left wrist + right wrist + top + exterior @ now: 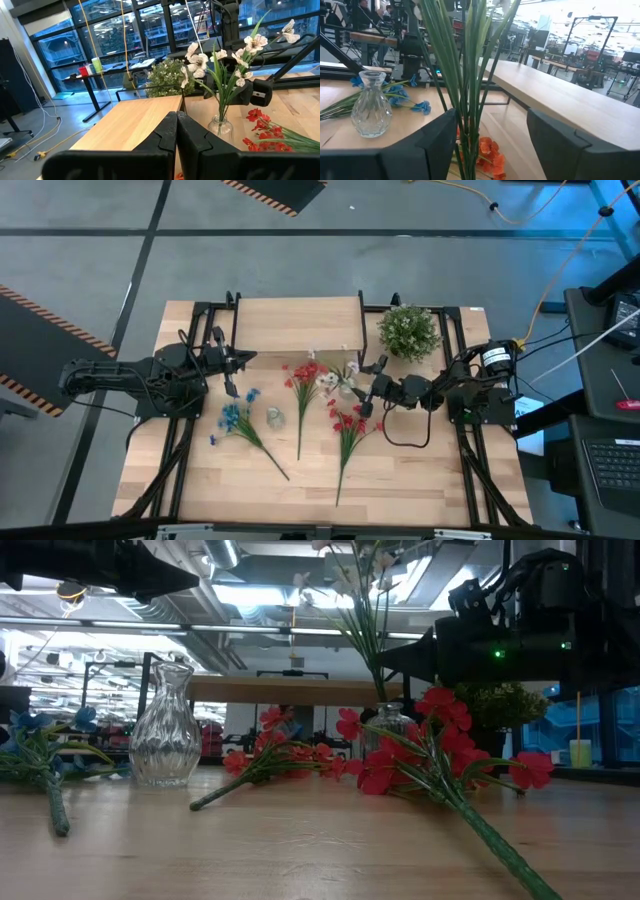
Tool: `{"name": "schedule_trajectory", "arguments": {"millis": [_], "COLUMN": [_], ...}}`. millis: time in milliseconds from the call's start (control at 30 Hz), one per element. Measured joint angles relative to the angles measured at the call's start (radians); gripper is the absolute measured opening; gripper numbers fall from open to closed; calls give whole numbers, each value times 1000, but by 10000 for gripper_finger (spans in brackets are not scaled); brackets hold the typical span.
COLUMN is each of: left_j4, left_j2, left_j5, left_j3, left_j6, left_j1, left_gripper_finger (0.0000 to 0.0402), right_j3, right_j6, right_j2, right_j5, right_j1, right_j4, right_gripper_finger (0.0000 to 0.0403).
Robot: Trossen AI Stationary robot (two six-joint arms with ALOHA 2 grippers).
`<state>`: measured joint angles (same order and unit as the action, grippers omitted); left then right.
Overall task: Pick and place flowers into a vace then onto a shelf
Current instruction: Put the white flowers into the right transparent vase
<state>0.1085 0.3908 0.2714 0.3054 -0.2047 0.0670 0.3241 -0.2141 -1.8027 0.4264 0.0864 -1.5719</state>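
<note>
The white sprig (225, 65) stands upright in a small glass vase (220, 127) on the surface (400, 480), just in front of the shelf (300, 325). The right end effector (490, 135) sits around its stems, fingers spread with gaps on both sides, so the sprig looks released. The left end effector (176, 135) is clenched, empty, near the shelf's left end. A second, empty vase (274, 418) stands between the blue sprig (235, 420) and the orange-red sprig (303, 380); the red sprig (348, 425) lies closest to the right end effector, its stem running toward the surface's front edge
</note>
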Motion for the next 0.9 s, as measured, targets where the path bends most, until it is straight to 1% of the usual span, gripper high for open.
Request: {"name": "schedule_trajectory", "arguments": {"millis": [167,333,500,767,900], "left_j4": [0,0,0,0,0], "left_j2": [0,0,0,0,0], "left_j5": [0,0,0,0,0], "left_j3": [0,0,0,0,0], "left_j6": [0,0,0,0,0], "left_j1": [0,0,0,0,0], "left_gripper_finger": [4,4,4,4,4], "right_j3": [0,0,0,0,0], "right_j6": [5,82,110,184,207], "right_j2": [0,16,88,248,301], "right_j5": [1,1,2,1,0], "right_j1": [2,6,11,13,13], "right_j4": [0,32,137,401,493], "right_gripper_finger": [242,242,242,242,242]}}
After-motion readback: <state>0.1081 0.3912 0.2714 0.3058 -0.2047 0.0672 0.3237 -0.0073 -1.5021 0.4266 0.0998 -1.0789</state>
